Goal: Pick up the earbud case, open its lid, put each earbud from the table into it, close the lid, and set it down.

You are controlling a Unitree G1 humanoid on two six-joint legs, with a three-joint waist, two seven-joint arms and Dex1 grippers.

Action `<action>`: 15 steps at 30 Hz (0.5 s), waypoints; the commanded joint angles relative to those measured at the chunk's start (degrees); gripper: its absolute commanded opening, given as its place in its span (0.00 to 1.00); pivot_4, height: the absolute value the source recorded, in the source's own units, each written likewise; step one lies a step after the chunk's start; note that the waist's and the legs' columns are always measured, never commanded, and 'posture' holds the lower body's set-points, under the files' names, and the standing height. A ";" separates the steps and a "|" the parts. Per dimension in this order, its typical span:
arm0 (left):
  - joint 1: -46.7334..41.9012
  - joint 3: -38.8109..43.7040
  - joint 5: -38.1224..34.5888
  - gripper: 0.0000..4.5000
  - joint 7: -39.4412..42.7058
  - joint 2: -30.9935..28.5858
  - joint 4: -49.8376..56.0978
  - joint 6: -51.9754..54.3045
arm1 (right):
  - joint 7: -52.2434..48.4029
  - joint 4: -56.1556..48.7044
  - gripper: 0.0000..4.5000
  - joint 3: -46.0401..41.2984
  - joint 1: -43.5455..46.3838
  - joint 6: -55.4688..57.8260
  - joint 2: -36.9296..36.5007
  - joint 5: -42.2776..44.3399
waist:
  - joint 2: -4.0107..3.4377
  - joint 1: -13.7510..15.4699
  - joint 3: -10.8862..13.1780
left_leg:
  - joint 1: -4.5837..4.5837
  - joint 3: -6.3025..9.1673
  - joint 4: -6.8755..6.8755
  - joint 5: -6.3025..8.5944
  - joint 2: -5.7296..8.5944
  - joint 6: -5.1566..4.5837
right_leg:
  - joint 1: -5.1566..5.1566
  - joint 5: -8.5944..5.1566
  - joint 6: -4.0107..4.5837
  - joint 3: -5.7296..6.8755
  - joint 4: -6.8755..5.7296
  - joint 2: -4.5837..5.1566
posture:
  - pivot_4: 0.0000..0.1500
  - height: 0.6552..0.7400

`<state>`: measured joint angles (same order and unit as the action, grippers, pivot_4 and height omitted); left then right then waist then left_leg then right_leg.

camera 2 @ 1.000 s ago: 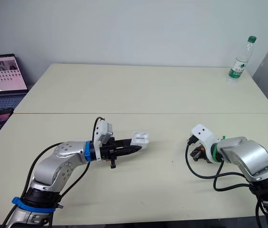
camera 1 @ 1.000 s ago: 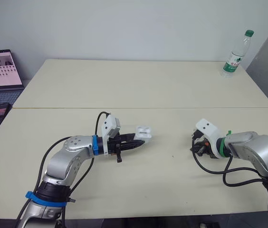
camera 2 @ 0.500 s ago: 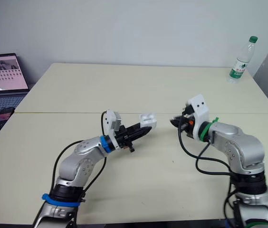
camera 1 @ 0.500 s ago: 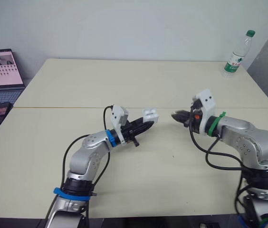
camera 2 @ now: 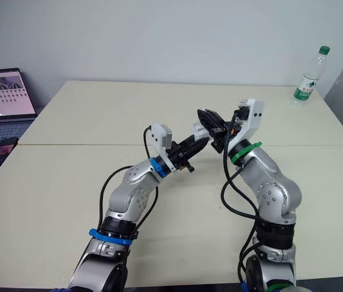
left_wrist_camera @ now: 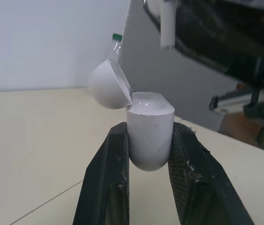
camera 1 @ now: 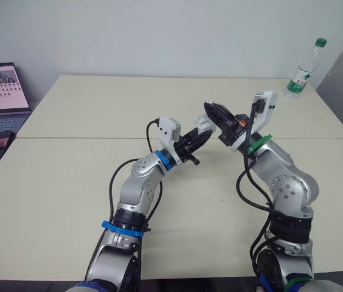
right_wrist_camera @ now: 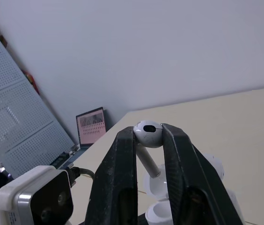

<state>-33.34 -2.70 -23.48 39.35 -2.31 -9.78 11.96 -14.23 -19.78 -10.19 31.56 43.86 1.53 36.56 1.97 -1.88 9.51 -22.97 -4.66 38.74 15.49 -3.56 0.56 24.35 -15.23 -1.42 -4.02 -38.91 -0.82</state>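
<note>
Both arms are up off the surface and meeting in the middle. The left tool is clamped on the lower half of the earbud case, one finger on each side, and the case's open mouth faces out past the fingertips. The lid is swung open and hangs off the top edge, to one side of the fingers. The right tool is pinched narrow on an earbud. It grips the round head right at the tips, with the stem hanging off the fingers toward the case. The case sits just under the right tool's fingers, near the stem but not touching it as far as I can tell.

Looks to me like the step here is dropping this bud into its socket. My take on doing it well:

- Line the stem up with the socket axis first, then go in slowly and straight along it. Coming in at an angle will probably catch the stem on the rim or bump the lid.
- Hold the left tool dead steady and let only the right one travel.
- Don't open the right tool until the head is mostly seated. Those cases usually have a magnet that pulls the bud home.

I can't see inside the case from here, so no idea if one socket is already filled. Pick the side carefully.
</note>
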 commanded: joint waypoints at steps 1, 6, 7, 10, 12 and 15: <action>-1.05 0.91 -1.71 0.16 0.54 0.57 1.90 -0.60 | 0.98 -1.26 0.09 2.27 -0.52 -3.63 1.21 -0.57 | 0.00 -0.01 0.00 | 0.00 0.01 0.00 0.00 -0.01 0.00 | 0.00 0.00 0.00 0.00 0.00 -0.01 | 1.00 0.95; -1.02 1.07 -2.46 0.16 0.68 0.62 2.88 0.06 | 0.86 -0.36 0.09 3.47 -2.06 -6.16 0.85 -1.29 | 0.00 0.00 0.00 | 0.00 0.00 0.01 0.00 0.02 0.00 | -0.01 0.00 0.00 0.02 -0.01 0.00 | 1.00 0.95; -1.09 1.14 -2.62 0.16 0.64 0.64 2.99 0.17 | 0.67 -0.37 0.09 3.78 -2.50 -6.42 0.71 -1.38 | 0.00 0.01 0.00 | 0.00 0.00 0.01 0.00 0.03 0.01 | -0.01 0.00 -0.01 0.02 0.00 0.01 | 1.00 0.95; -1.41 1.36 -3.21 0.16 0.42 0.90 3.23 0.43 | 0.31 -0.40 0.09 4.71 -3.70 -6.96 0.36 -1.62 | 0.00 0.01 0.00 | 0.00 0.01 0.01 0.00 0.02 0.00 | -0.01 0.00 -0.01 0.02 0.01 0.01 | 1.00 0.95; -1.54 1.24 -3.43 0.16 0.37 0.99 3.44 0.56 | 0.09 -0.23 0.09 5.25 -4.25 -7.42 0.06 -1.77 | 0.00 -0.02 0.00 | 0.00 0.01 0.00 0.00 0.01 0.00 | 0.00 0.00 -0.01 0.02 0.00 0.00 | 1.00 0.95; -1.40 0.90 -3.76 0.16 0.49 1.18 4.12 0.95 | 0.01 0.17 0.09 5.90 -4.66 -8.09 -0.34 -1.93 | 0.00 -0.01 0.00 | 0.01 0.02 0.00 0.00 0.01 0.00 | -0.01 0.00 -0.01 0.02 -0.01 -0.01 | 1.00 0.95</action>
<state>-33.34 -1.79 -26.01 39.41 -1.90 -9.41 13.40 -13.75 -19.36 -5.17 27.22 36.70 1.21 34.86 1.97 -1.90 9.51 -22.96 -4.63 38.75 15.49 -3.55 0.57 24.34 -15.23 -1.43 -4.00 -38.92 -0.83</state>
